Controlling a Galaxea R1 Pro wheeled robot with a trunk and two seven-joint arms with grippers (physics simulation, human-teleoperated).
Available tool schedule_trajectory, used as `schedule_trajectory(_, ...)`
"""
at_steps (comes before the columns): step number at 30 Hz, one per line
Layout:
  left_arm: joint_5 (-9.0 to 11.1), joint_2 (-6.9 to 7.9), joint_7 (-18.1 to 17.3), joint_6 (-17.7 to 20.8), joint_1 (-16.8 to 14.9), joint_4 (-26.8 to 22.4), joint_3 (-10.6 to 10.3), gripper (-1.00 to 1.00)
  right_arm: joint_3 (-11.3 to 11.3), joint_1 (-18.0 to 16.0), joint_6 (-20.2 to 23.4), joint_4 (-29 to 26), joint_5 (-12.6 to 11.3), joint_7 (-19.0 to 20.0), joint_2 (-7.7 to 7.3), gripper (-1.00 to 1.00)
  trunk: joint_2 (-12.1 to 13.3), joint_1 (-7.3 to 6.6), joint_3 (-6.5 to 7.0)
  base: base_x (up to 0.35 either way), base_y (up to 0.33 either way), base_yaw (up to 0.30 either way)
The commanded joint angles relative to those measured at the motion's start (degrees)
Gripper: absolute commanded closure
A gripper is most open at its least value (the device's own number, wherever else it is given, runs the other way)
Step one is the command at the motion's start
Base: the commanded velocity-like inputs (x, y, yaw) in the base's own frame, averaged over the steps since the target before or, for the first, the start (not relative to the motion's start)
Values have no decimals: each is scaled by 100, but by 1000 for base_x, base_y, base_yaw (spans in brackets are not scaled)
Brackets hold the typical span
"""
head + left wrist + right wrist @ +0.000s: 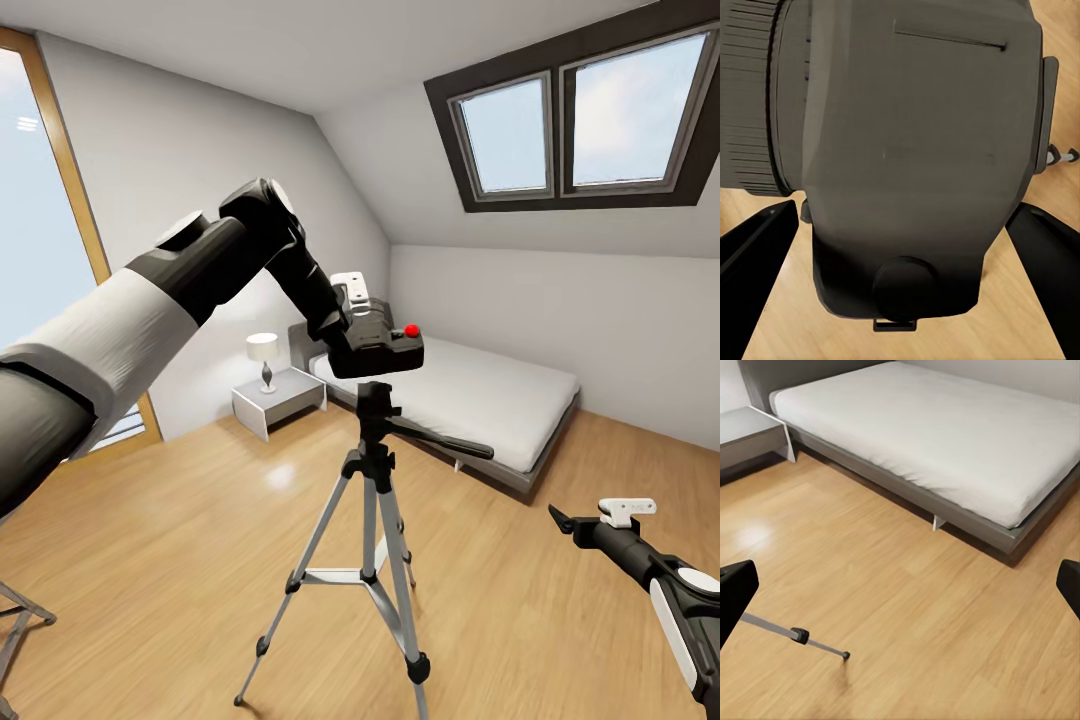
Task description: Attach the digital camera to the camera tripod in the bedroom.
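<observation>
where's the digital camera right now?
Head view, centre: the digital camera is in the left gripper, directly above the camera tripod pan head, with the bed behind. Whether it touches the head is unclear.

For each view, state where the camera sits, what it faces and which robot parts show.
Head view: from the robot's head, facing the camera tripod; left arm holds the digital camera above it; right gripper low.
Left wrist view: on the left arm, facing the digital camera between its fingers.
Right wrist view: faces the bed; fingertips at the edges.
Shared: wood floor.
</observation>
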Motion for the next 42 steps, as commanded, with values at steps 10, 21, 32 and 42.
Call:
schedule_trajectory(10,-50,11,-49,58,-3,-10,0,100,-13,-2,38,-3,-8,32,2,-100,-6,2,-4,0,0,0)
schedule_trajectory(21,-50,13,-49,37,-3,-17,12,100,-17,-2,36,-3,-8,32,2,-100,-6,2,-4,0,0,0)
schedule_trajectory(32,-50,-7,-49,50,-3,-44,37,100,-19,-2,38,-3,-8,32,2,-100,-6,2,-4,0,0,0)
schedule_trajectory(42,-55,201,-49,47,-3,-121,184,100,-21,-2,32,-3,-8,32,2,-100,-6,2,-4,0,0,0)
